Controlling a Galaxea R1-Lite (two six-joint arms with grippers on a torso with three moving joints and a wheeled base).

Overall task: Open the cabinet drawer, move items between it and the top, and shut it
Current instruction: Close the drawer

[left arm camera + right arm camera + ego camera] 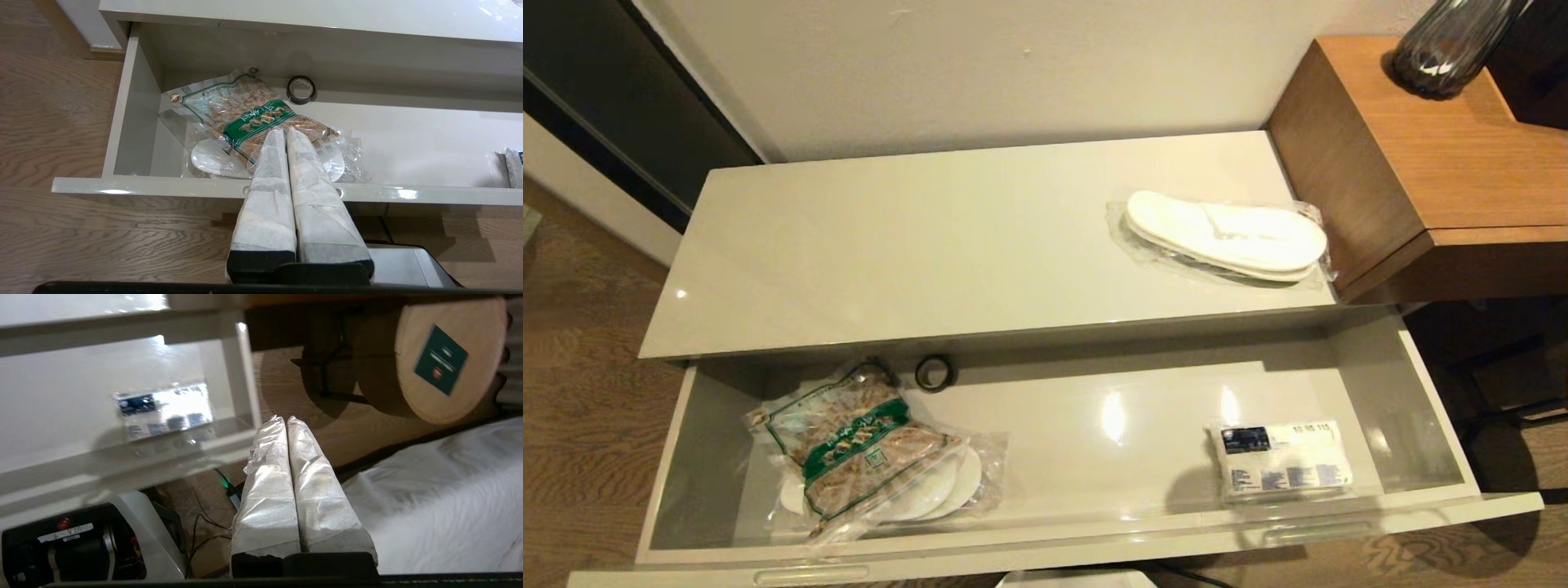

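The cabinet drawer (1111,457) stands pulled out, wide open. At its left end lies the clear bag of tan food (862,445) with a green label, resting on a wrapped pair of white slippers (939,490). Another wrapped slipper pair (1229,237) lies on the top (915,245), near its right end. Neither gripper shows in the head view. In the left wrist view my left gripper (284,130) is shut and empty, held outside the drawer's front wall (163,185), pointing at the food bag (249,118). My right gripper (284,418) is shut and empty, off the drawer's right end.
A white tissue pack (1282,469) with a dark blue label lies at the drawer's right front. A small black ring (934,373) sits at the drawer's back left. A taller brown wooden block (1445,155) with a dark glass vase (1445,49) adjoins the top on the right.
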